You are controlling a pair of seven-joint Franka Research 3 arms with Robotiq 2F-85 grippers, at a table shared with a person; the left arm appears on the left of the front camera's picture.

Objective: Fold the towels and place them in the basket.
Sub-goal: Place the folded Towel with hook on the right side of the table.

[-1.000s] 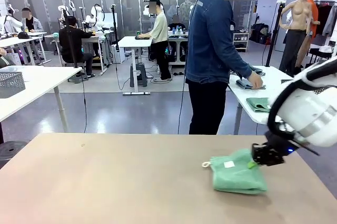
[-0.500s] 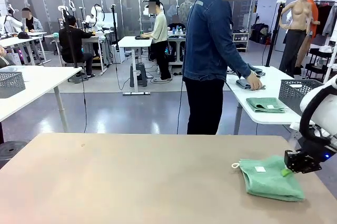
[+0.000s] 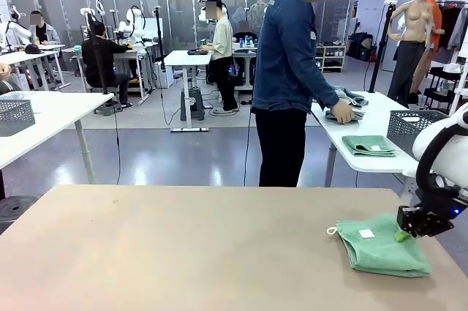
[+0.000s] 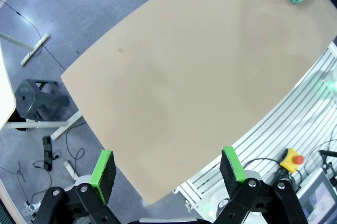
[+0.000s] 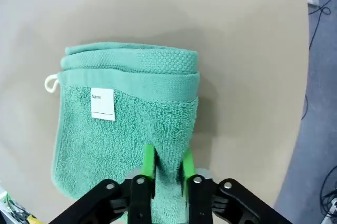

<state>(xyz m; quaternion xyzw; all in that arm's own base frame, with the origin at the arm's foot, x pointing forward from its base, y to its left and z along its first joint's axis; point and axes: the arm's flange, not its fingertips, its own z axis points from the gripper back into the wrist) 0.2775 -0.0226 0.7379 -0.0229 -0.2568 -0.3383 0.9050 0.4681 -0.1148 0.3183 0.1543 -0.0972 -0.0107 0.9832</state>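
At the right of the table [image 3: 183, 252], the right end effector [image 5: 167, 156], nearly closed, apparently pinches the green towel [image 5: 105, 145].

Count for this frame: towels, baskets, grippers and people.
You have 2 green towels: one green towel [image 3: 380, 249] on your table [image 3: 183, 252], and a second green towel [image 3: 369, 145] on the white side table [image 3: 338, 135]. You can't count the grey cloths [image 3: 355, 99] there. Wire-mesh baskets, 2: left basket [image 3: 14, 115], right basket [image 3: 408, 129]. Grippers, 2: left gripper [image 4: 167, 166], right gripper [image 3: 413, 222], each with two green pads [image 4: 103, 168]. People you can count clearly, 4: person in denim [image 3: 292, 55], seated person in black [image 3: 101, 55], standing person in a pale top [image 3: 219, 44], person at far left [image 3: 38, 27].
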